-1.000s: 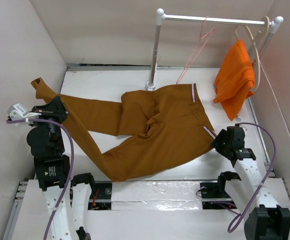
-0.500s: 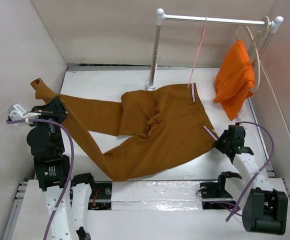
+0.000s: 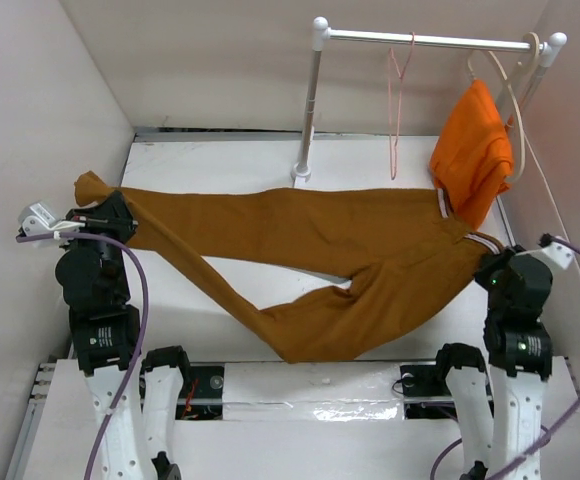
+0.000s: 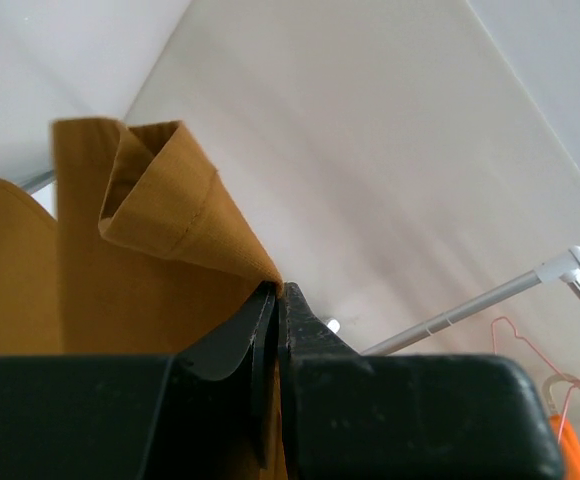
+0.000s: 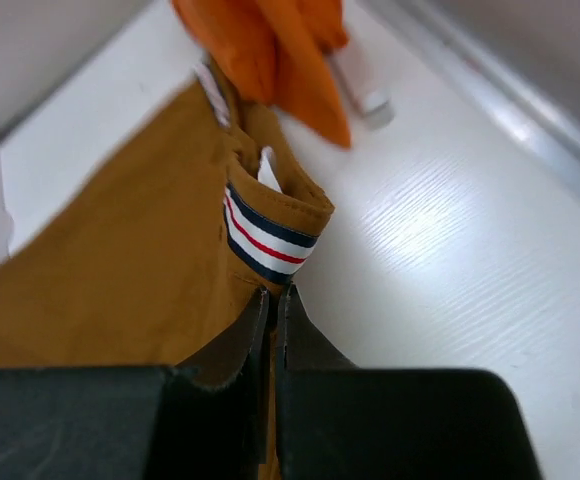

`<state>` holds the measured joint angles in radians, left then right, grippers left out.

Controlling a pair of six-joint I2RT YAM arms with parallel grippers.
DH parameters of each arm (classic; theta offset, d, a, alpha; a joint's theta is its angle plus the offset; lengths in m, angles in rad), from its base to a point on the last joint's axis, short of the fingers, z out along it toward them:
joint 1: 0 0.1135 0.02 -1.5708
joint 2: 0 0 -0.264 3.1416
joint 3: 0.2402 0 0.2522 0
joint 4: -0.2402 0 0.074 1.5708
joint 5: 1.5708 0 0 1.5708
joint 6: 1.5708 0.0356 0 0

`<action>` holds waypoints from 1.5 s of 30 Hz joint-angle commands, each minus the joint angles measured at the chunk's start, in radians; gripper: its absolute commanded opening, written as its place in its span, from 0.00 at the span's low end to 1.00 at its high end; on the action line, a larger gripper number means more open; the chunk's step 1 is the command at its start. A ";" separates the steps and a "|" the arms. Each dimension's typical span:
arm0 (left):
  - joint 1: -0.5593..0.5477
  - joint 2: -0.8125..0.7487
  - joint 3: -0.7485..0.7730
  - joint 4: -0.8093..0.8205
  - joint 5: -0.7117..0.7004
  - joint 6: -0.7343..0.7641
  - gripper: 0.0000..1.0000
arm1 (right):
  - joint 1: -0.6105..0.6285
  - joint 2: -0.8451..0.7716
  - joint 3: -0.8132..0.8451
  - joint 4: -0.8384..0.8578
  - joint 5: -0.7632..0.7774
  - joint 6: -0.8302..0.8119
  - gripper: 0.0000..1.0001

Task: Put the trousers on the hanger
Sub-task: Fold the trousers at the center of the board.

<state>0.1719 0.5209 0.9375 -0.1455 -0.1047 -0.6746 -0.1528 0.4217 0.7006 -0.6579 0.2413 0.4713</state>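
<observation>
Spanning the white table point(image 3: 220, 165) from side to side, the ochre-brown trousers point(image 3: 310, 240) are drawn out long, with the waistband at the right and both legs running left. The nearer leg bows toward the table's near edge. Behind them stands a white clothes rack point(image 3: 425, 41), its rail crossing the far right of the scene. A bright orange garment point(image 3: 470, 150) hangs from a cream hanger point(image 3: 518, 90) at the right end of the rail, its lower edge close to the waistband. The thin pink hanger point(image 3: 398, 100) hangs bare from the rail just left of the garment, clear of the trousers. The left gripper point(image 4: 275, 300) is clenched on the hem of a leg at the far left, the cuff folded over above its fingertips. The right gripper point(image 5: 272, 300) is pinched tight on the waistband's edge, just below the white, red and dark stripes.
</observation>
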 commanded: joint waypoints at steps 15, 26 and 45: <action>0.015 0.148 -0.111 0.023 -0.191 -0.078 0.00 | -0.014 0.021 0.200 -0.119 0.139 -0.134 0.00; 0.035 0.623 0.012 -0.114 -0.478 -0.169 0.00 | -0.014 0.356 0.243 0.246 0.015 -0.168 0.00; 0.206 1.108 0.435 -0.187 -0.648 -0.028 0.00 | -0.152 0.876 0.310 0.616 -0.208 -0.174 0.00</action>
<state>0.3737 1.5898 1.3159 -0.3325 -0.6811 -0.7361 -0.2951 1.2598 0.9161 -0.1940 0.0380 0.3244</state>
